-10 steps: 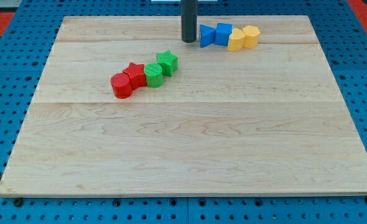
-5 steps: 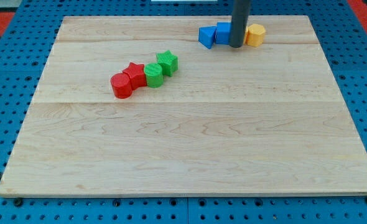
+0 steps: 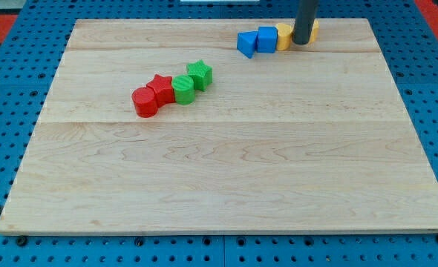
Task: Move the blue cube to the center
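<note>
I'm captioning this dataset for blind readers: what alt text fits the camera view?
My tip stands among the yellow blocks near the wooden board's top edge, right of the blue cube and another blue block. Two red and two green blocks line up left of centre.

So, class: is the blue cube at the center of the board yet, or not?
Not yet. The blue cube sits near the board's top edge, between another blue block and a yellow block; my tip is right of them.

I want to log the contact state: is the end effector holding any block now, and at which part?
Nothing is held; the rod cannot grasp. My tip stands among the yellow blocks, to the view's right of the blue cube; contact cannot be told.
</note>
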`<state>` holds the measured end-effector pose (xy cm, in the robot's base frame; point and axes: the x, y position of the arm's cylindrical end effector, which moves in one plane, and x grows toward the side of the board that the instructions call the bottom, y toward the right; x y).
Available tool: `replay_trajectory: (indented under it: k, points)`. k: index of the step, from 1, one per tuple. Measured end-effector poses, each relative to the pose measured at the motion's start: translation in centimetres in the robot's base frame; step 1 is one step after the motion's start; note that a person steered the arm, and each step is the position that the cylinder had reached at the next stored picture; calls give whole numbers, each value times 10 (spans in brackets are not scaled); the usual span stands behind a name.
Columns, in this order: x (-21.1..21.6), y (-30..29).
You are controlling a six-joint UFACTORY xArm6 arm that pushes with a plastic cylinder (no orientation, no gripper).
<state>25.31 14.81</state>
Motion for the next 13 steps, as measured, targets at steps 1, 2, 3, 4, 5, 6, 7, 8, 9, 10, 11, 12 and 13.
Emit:
replay_trajectory:
  k: [1,2,3,4,5,6,7,8,9,10,11,12,13]
  points:
    - [-2,-1]
    - [-1,-22]
    - [11,-33]
    - [24,-81]
    - [25,-156]
    - [42,-212]
    - [12,-256]
    - [-39,-260]
    - [-57,-189]
    - [-45,-118]
    - [-8,-72]
    - [46,-52]
    - [81,-11]
